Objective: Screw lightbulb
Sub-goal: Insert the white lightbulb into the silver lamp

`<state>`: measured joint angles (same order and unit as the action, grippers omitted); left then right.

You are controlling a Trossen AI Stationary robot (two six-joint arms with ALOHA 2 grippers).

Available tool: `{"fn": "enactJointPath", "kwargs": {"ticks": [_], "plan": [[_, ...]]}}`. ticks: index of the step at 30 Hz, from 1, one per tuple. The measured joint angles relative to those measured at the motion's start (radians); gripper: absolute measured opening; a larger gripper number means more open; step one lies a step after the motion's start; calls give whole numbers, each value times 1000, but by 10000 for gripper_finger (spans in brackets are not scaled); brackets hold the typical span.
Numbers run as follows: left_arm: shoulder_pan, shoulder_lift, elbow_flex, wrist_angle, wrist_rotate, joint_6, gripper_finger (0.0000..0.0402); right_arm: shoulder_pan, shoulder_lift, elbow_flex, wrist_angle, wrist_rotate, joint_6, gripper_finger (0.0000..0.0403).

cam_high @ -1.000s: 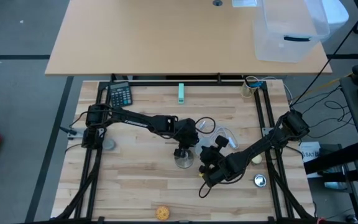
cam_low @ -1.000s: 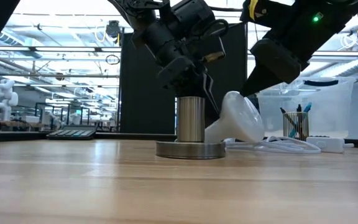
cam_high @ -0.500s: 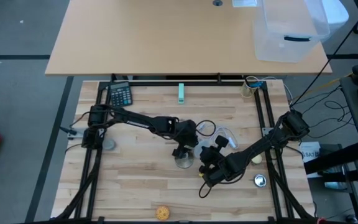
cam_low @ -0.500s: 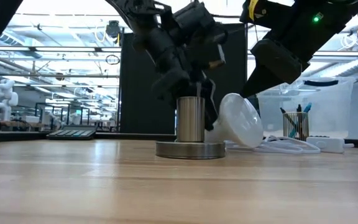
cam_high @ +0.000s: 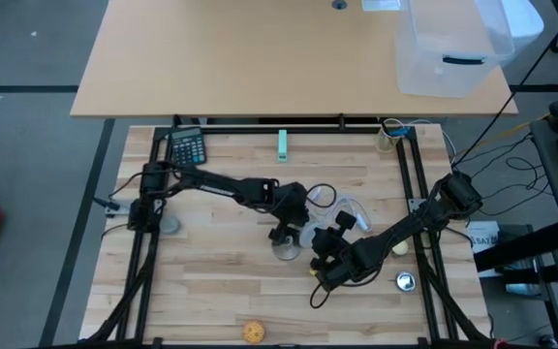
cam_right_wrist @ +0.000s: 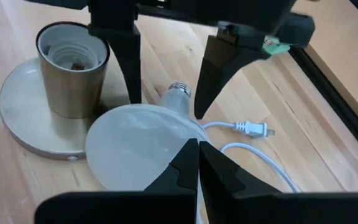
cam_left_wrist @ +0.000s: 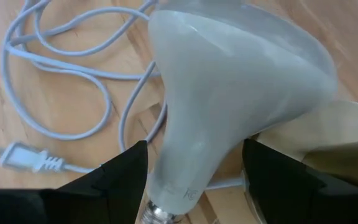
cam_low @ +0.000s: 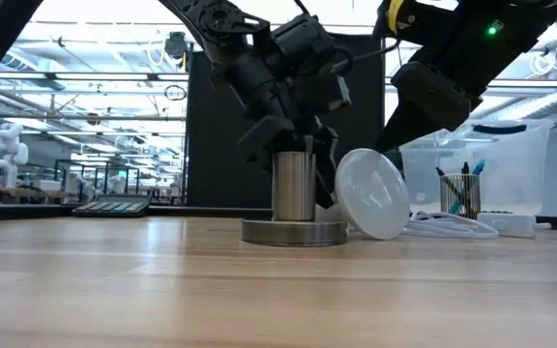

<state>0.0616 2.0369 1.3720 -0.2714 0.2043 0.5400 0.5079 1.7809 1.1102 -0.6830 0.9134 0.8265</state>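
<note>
Right wrist view: left gripper (cam_right_wrist: 166,78) straddles the lightbulb (cam_right_wrist: 143,149) neck, fingers spread, apparently not pinching. Bulb lies at the brass socket's (cam_right_wrist: 72,68) 4 o'clock. Right gripper (cam_right_wrist: 197,168) pinched closed above the globe.

In the high view the lightbulb (cam_high: 310,236) is mostly covered by both arms, and the socket's base (cam_high: 286,252) shows only in part under the left pincer (cam_high: 287,233). The left wrist view cuts off the bulb's screw base at the picture's edge. In the low view the bulb's neck sits hidden behind the metal socket (cam_low: 294,186). The right pincer (cam_right_wrist: 197,163) covers part of the globe in its own view.
</note>
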Motion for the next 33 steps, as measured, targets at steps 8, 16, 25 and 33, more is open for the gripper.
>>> {"fn": "enactJointPath", "kwargs": {"ticks": [8, 16, 25, 33], "plan": [[12, 34, 0, 5, 17, 8, 229, 1, 0, 0, -2, 0, 0, 0], [11, 57, 0, -8, 7, 10, 176, 1, 0, 0, -2, 0, -5, 0], [4, 58, 0, -3, -15, -31, 148, 1, 0, 0, -3, 2, -5, 0], [-4, 55, 0, 0, -27, -49, 127, 5, 0, 0, -9, -2, -3, 0]]}}
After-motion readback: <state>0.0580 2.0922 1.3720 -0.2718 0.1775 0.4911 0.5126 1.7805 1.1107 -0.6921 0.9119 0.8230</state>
